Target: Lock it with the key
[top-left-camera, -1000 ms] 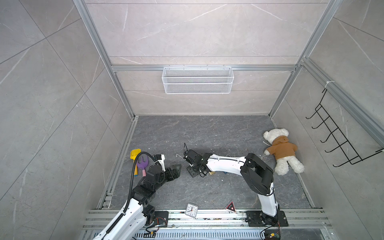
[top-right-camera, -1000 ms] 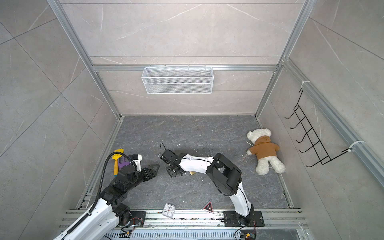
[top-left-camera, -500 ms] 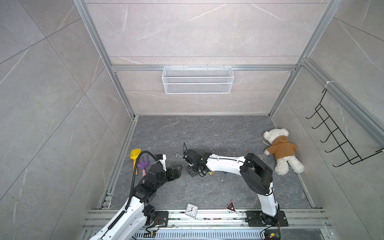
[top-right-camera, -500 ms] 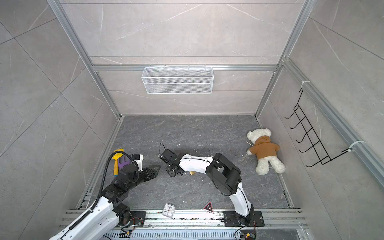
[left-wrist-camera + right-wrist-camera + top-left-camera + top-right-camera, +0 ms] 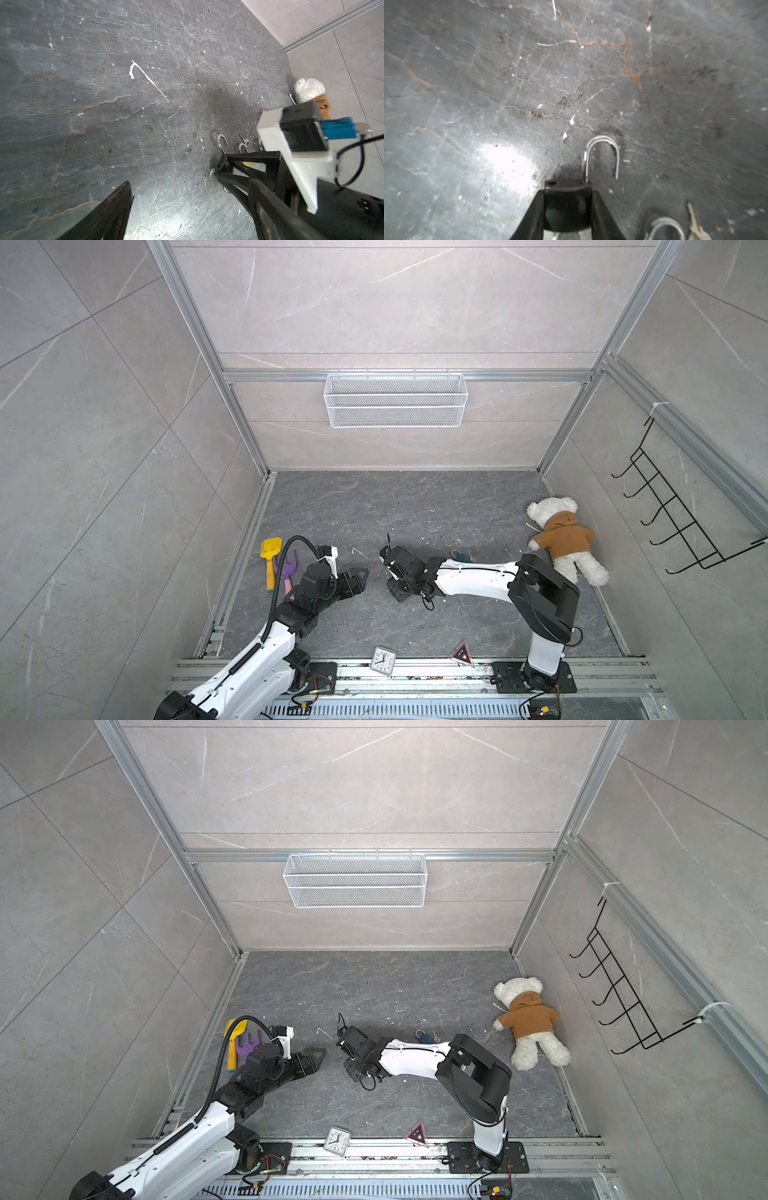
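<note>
The right gripper (image 5: 568,191) is clamped on a small padlock (image 5: 602,139). Its two black, wedge-shaped fingers press on the dark, rounded body. The polished chrome U-shaped shackle juts out beyond them, with one leg seated and the other ending free, short of the body. Gripper and padlock sit low over the dark grey, veined, stone-look floor (image 5: 104,104), at lower centre in both top views. Just beside them on the floor lie a flat, dull metal key (image 5: 693,218) and a second chrome shackle loop (image 5: 664,220); whether key and loop touch I cannot tell. In a top view a blue padlock (image 5: 424,1036) shows just behind the smooth white right forearm. The left gripper (image 5: 360,580) is matte black with triangular open-frame fingers. Its fingers stand apart with nothing between them, at lower left of centre, apart from the right gripper.
</note>
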Motion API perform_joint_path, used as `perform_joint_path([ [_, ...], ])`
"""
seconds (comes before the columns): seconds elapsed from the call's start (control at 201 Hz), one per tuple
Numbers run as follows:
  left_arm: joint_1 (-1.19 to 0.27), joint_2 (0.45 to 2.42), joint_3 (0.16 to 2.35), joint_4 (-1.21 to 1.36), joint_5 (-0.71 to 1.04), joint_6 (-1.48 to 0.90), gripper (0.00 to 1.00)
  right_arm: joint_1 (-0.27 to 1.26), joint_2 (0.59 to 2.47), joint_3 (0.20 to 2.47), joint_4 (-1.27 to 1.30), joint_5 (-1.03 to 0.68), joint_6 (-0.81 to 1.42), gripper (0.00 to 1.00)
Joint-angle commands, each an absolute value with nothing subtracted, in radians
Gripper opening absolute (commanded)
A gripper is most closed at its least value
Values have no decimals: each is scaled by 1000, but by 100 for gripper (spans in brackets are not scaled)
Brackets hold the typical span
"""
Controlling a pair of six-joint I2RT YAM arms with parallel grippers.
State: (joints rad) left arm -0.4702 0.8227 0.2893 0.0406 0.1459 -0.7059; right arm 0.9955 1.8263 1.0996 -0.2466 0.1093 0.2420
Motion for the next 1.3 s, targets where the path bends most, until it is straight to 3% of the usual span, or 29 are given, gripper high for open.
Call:
perform_joint_path([
  [0.0, -463, 863, 296, 165, 219, -704, 88, 1000, 1748, 1067, -144, 96, 200, 27],
  [0.776, -466, 1131, 370, 379, 407, -739, 84, 999, 1633, 979, -89, 32, 151, 27],
  [1.125, -469, 1268, 427, 448, 459, -757, 75, 1006, 1622, 979, -92, -6, 144, 27],
  [1.294, -482, 1343, 461, 475, 493, -765, 64, 1012, 1625, 983, -96, -15, 145, 27],
])
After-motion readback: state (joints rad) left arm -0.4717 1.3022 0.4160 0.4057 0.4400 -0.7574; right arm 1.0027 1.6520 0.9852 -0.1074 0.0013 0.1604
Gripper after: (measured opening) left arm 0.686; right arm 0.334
